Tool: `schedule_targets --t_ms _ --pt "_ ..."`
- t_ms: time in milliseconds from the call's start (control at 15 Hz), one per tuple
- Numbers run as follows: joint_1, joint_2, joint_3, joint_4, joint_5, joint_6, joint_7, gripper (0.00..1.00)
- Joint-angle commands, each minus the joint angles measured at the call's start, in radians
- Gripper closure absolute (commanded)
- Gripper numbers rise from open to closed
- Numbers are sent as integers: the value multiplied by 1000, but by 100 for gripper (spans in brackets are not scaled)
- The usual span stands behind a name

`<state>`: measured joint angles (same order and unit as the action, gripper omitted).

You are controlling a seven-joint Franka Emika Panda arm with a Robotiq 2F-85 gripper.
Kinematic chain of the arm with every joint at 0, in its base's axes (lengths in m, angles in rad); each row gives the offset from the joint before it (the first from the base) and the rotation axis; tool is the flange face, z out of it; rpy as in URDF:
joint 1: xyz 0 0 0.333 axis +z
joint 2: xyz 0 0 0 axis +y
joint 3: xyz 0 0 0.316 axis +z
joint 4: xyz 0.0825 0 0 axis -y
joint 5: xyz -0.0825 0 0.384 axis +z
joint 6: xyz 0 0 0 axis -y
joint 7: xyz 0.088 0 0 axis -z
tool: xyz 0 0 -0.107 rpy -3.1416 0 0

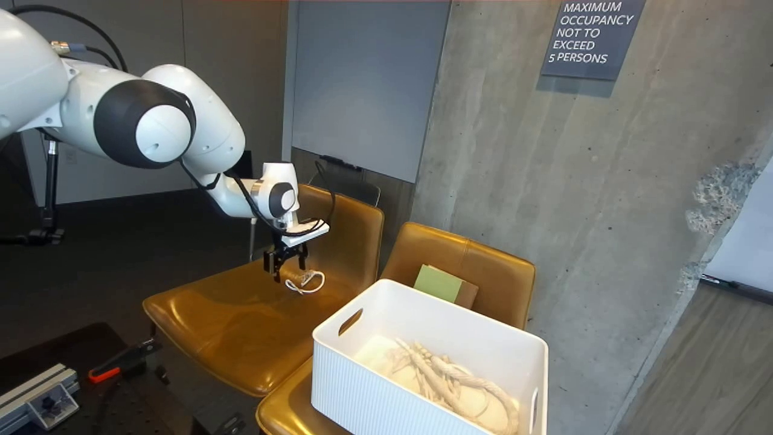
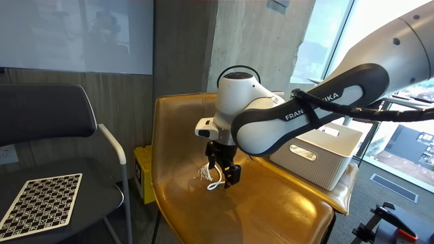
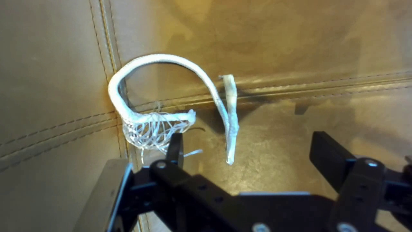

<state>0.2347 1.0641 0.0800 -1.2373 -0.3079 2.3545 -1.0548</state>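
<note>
Wrist view, from the left: the tan backrest (image 3: 48, 71) meets the counter (image 3: 283, 48), a chair seat, at a stitched crease. The white cord (image 3: 164, 58) lies on the counter at that crease, its loop crossing the seam and its frayed strands (image 3: 141, 135) gathered below. One finger of the tool (image 3: 248, 141) overlaps the strands in view; contact cannot be confirmed. Further right, the cord's other end shows in the gap between the widely parted fingers. Nothing is held.

Progress, as judged: placement over the cord is largely complete; the grasp is not yet made, and any handling after it is outstanding.

Edges and room, from the left in an exterior view: a dark chair (image 2: 61, 108) bearing a patterned board (image 2: 42, 203), then a yellow box (image 2: 144, 176), all apart from the tool. The backrest rises near the cord and probably restricts motion on that side. The counter extends to its front edge, where most room appears available. At right, in both exterior views, a white bin (image 2: 305, 169) stands on an adjoining chair (image 1: 504, 278); its raised rim is a possible snag. Pale rope (image 1: 430, 376) lies inside.
</note>
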Motion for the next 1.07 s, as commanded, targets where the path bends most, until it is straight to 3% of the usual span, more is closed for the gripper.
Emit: schedule_targets --t_ms 0,267,333,400,533,1000 --pt "10 121 -7 181 -18 -86 0 0" --pt "11 210 -11 294 -9 -139 -7 0" --pt "10 227 -11 316 -8 -149 -10 7" --pt "8 241 -11 336 -5 -158 -13 26" --pt "8 260 -13 368 -3 -175 -17 32" --pt "-25 243 -20 388 2 -187 -25 84"
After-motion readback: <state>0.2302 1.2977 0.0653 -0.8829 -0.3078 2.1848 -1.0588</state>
